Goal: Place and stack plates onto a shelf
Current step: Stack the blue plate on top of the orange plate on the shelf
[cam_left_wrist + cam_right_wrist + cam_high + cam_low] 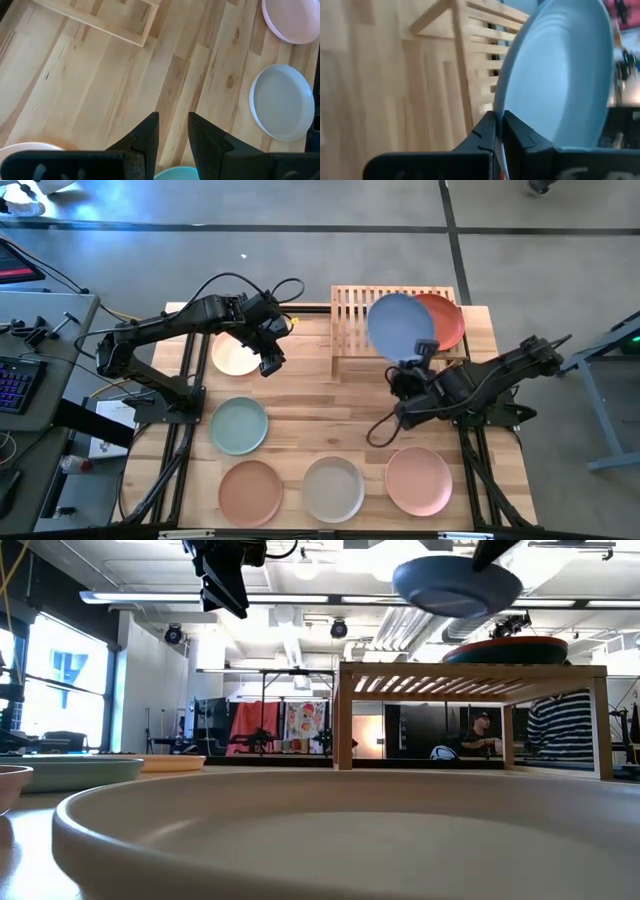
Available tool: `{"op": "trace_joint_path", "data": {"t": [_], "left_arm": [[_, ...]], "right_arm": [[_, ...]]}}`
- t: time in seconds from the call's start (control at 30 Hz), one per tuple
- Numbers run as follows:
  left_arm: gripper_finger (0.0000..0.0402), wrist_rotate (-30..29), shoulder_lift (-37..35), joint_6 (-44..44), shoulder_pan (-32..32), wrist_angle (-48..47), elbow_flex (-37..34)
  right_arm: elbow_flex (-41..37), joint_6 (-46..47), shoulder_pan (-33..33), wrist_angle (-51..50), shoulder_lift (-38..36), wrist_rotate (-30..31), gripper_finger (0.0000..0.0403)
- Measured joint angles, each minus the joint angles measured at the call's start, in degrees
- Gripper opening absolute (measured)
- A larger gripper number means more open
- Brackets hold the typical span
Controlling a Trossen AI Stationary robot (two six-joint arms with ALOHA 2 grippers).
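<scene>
A blue plate (402, 325) hangs above the slatted wooden shelf (350, 320) at the table's far side, with my right gripper (424, 352) shut on it. In the low view the blue plate (458, 585) floats higher than the red-orange plate (510, 648), which rests flat on the shelf's right half. My left gripper (270, 363) hovers open over the near right edge of a cream plate (235, 355) that lies flat on the table; nothing is between its fingers (150, 137). My right gripper pinches the blue plate's rim (498, 117) between its two fingers, one finger on the plate's upper face and one underneath. The hold is on the rim's near side (416, 352), and the fingers slant down from the table's near right. The plate is lifted clear, hollow side up.
On the table's near half lie a pale green plate (238, 425), a terracotta plate (250, 490), a beige plate (333, 488) and a pink plate (418, 480). The shelf's left half (350, 305) shows bare slats. A desk with a keyboard (15, 380) stands left of the table.
</scene>
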Motion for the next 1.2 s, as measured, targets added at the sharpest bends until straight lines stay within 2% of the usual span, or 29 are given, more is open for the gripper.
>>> {"op": "trace_joint_path", "data": {"t": [0.4,0.83,1.2], "left_arm": [[0.0092,0.0,0.0,0.0,-0.2,-0.4,0.0],[0.0092,0.0,0.0,0.0,-0.2,-0.5,0.0],[0.0092,0.0,0.0,0.0,-0.2,-0.5,0.0]], "right_arm": [[-7.3,4.2,-10.1,0.2,-3.2,-1.5,0.0],[-7.6,1.6,-23.5,0.2,-3.2,-9.0,0.0],[-7.6,1.2,-26.6,0.2,-3.2,-14.4,0.0]]}}
